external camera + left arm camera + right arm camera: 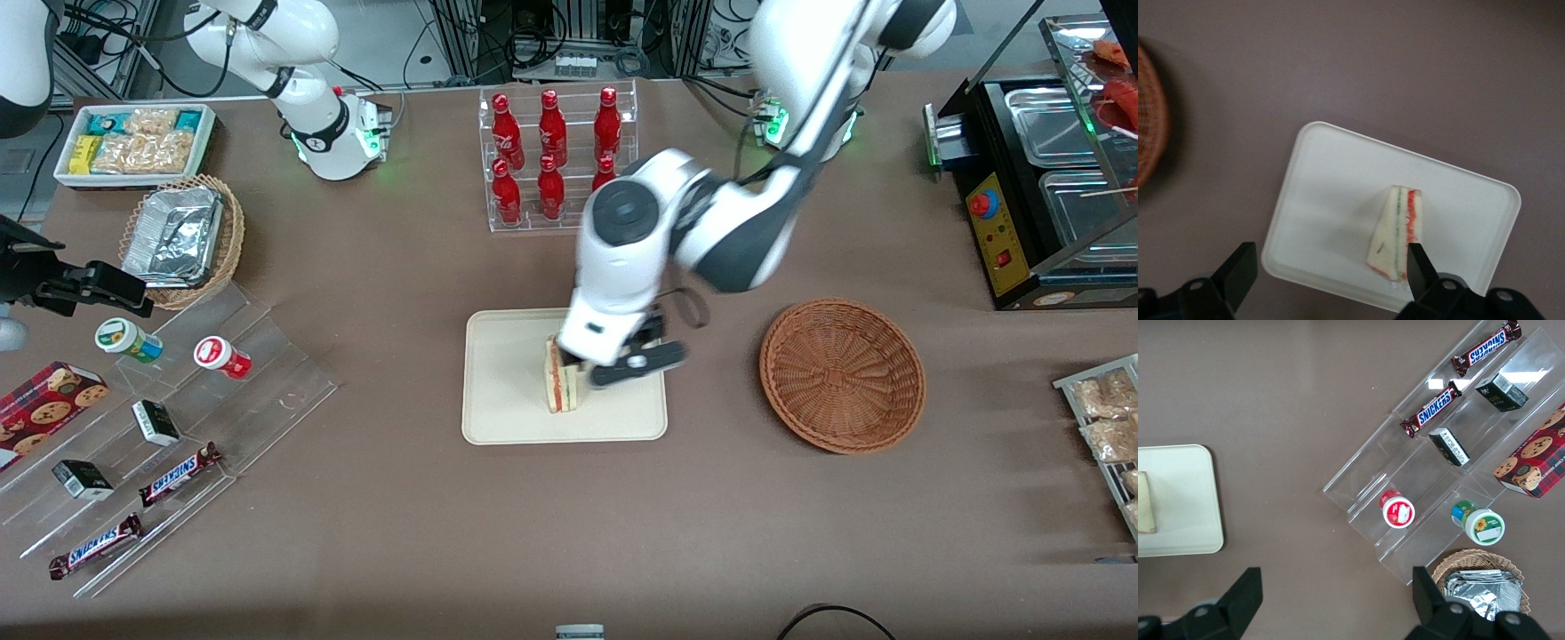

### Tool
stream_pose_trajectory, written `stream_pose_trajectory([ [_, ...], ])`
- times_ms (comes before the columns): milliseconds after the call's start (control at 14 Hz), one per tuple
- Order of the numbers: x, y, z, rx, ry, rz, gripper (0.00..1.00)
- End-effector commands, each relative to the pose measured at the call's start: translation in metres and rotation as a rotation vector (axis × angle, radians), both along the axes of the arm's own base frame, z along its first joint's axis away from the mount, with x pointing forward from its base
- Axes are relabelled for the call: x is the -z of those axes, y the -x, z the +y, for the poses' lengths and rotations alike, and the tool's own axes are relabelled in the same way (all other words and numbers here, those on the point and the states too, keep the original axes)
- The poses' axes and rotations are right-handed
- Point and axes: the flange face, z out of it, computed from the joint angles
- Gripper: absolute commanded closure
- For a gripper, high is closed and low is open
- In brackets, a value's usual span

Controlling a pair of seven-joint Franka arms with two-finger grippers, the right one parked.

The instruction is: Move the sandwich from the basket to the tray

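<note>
Sandwich (1397, 232) sits on tray (1338, 200), basket (842, 374) empty nearby. Claw (1328, 270) spread wide high above it, holding nothing. Lift straight up w/o clipping the bread, then clear off.

The sandwich (561, 384) is seen standing on the tray (507, 391), with its red and green stripes showing. The gripper (613, 366) is held high above the tray. The basket (841, 374) is seen apart from the tray, toward the working arm's end.
</note>
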Motion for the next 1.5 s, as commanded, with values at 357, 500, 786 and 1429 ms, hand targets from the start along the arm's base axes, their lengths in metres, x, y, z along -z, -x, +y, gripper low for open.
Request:
stream_pose_trajectory([
  [357,-0.123,0.010,0.183,-0.054,-0.088,0.131,0.01],
  [500,-0.139,0.009,0.236,-0.011,-0.091,0.162,0.01],
  [786,-0.165,0.019,0.327,0.083,-0.039,0.175,0.01],
  [1429,-0.188,0.040,0.408,0.364,0.043,0.176,0.01],
])
